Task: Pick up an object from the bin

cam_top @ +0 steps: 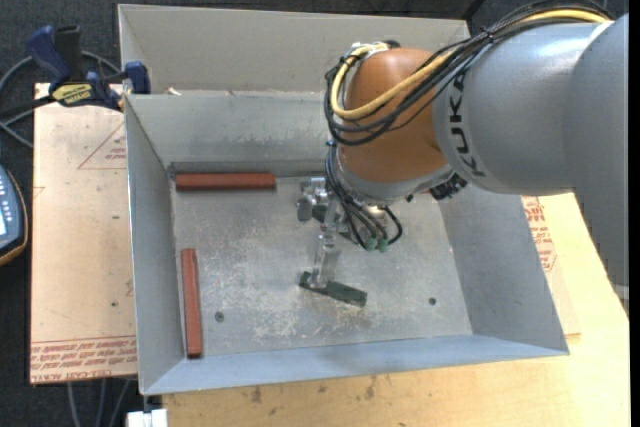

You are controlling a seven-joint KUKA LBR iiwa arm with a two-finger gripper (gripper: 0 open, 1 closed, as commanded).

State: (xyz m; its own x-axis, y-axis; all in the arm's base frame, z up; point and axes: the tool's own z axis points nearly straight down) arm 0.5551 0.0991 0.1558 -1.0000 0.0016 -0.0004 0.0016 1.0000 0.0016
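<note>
Bin: you are looking down into a grey metal bin [150, 245] with sloping walls. Its floor is scuffed and dusted with pale specks.
Arm: the grey arm [540, 105] comes in from the right and bends down over the middle of the bin. An orange cover [385, 120] caps its wrist, and yellow and black cables [345, 90] loop round the cover's left side.
Writing: on the arm's grey shell, just right of the orange cover, you can read the black letters "KUK" [455, 130] running along the shell. Whatever follows them is hidden behind the wrist.
Jaws: they hang straight down below the orange cover, over the middle of the floor and a little toward the near side. You see them as one slim upright shape, so you cannot tell whether they are released or clenched.
Thing under the jaws: a small, flat, oblong dark piece [338, 291], green-black, lies on the floor at the middle of the bin, slightly near. It is slanted, with its right end nearer to you. The tip of the jaws meets its left end, but you cannot tell whether they touch it or stop just above it.
Far bar: a red-brown bar [225, 181] lies left to right along the foot of the far wall, in the far-left part of the bin.
Left bar: a second red-brown bar [190, 303] lies near to far along the foot of the left wall, toward the near-left corner.
Spacing: both bars lie well apart from the jaws and from the dark piece.
</note>
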